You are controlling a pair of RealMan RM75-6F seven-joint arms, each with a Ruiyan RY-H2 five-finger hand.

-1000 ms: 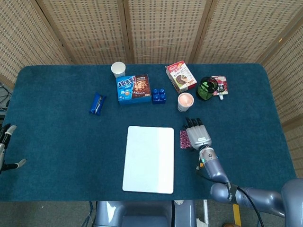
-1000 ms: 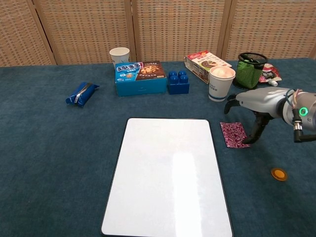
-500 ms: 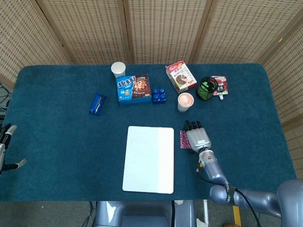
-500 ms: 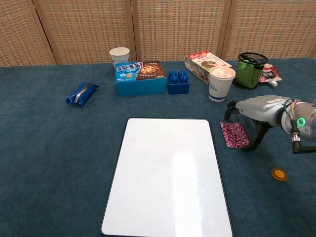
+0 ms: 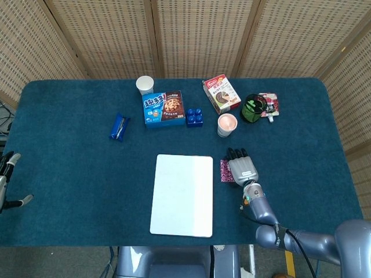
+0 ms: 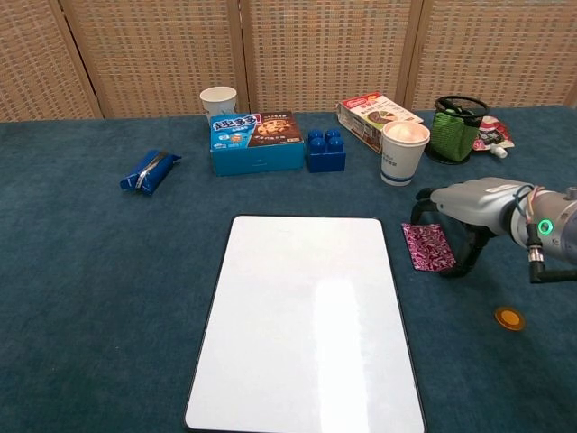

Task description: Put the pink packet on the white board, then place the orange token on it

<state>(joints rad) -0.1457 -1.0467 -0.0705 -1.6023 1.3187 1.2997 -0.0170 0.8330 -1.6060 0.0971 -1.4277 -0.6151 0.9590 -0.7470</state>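
The pink packet lies flat on the blue counter, just right of the white board and off it. The right robot hand hovers low over the packet's right edge, fingers spread and pointing down, holding nothing. The orange token sits nearer the front, well apart. The left robot hand rests unclenched at the counter's far left edge.

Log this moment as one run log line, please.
stage: reaching for packet | right hand: over pink packet, fingertips down beside it, not lifted | white board: bare | orange token: on cloth | left hand: idle at table edge
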